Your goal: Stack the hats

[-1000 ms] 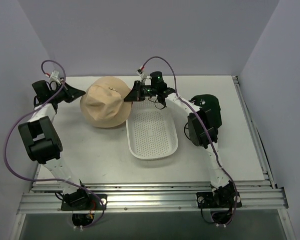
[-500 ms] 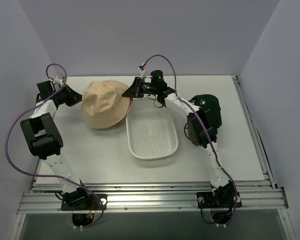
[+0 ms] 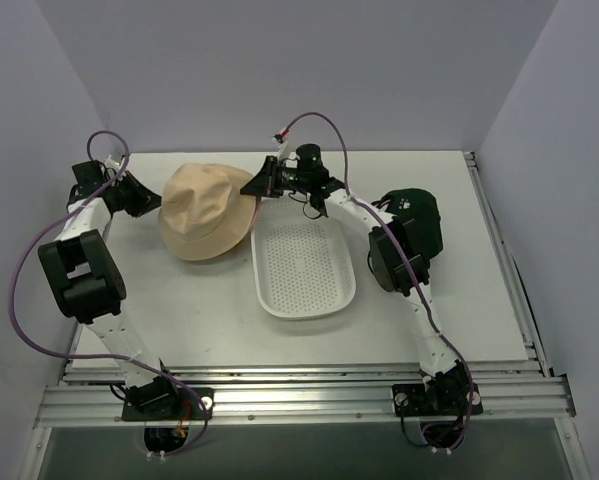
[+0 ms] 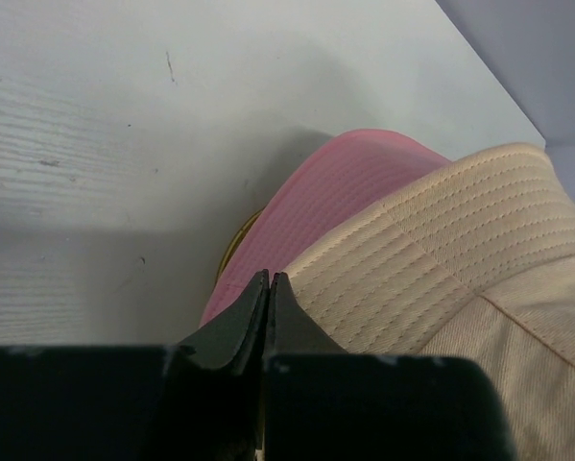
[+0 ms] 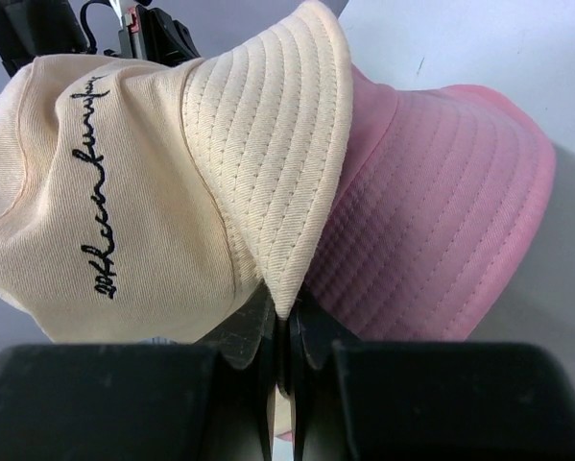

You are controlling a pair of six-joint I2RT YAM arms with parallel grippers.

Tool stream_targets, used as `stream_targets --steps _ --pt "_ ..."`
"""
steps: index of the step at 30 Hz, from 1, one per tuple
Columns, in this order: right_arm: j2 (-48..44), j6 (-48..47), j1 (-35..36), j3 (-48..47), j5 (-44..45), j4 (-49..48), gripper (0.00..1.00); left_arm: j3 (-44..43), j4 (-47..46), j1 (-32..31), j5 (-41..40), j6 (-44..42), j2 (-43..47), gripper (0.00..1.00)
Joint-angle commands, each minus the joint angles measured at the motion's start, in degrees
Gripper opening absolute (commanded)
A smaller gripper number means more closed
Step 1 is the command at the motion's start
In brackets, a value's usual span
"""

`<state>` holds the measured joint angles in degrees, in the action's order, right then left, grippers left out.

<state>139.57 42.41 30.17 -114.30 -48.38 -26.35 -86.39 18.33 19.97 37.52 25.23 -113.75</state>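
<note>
Since a second ago the beige hat (image 3: 207, 210) has stayed in about the same place, its crown now domed up, and my left arm has come down a little. My left pincer (image 4: 269, 280) is pressed nearly shut, its tips right where the beige brim's edge meets the pink hat (image 4: 335, 192). I judge it is pinching the beige brim, though that view hides the fabric between the tips. The beige hat lies over the pink one at the far left-centre of the counter (image 3: 179, 310), with pink brim showing out from under it on both sides. My right pincer (image 5: 285, 322) is clamped tight on the beige brim's other edge, with the stitched rim running straight in between the fingers. So I read this pair as stacked, with the beige hat still to be adjusted. Further right sits the white tray (image 3: 304, 300), and beyond it a dark hat (image 3: 419, 215), well apart from the pile and not yet stacked.
</note>
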Motion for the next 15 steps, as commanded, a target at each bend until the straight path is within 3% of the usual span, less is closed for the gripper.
stream_targets --steps 1,5,10,15 --pt "2.2 -3.5 -2.0 1.7 5.7 7.6 0.0 1.2 10.8 5.1 -22.3 -5.4 -2.3 0.02" --pt "3.1 -3.4 -1.6 1.0 6.1 8.2 0.0 -1.1 17.2 5.1 -26.5 -5.5 -5.2 0.02" --pt "1.2 -6.8 0.8 1.5 6.2 11.1 0.0 2.8 17.6 5.5 -32.8 -5.9 -0.3 0.02" --pt "-2.7 -5.9 3.1 6.9 6.6 6.5 0.0 9.3 12.4 7.4 -28.6 -3.4 8.5 0.02"
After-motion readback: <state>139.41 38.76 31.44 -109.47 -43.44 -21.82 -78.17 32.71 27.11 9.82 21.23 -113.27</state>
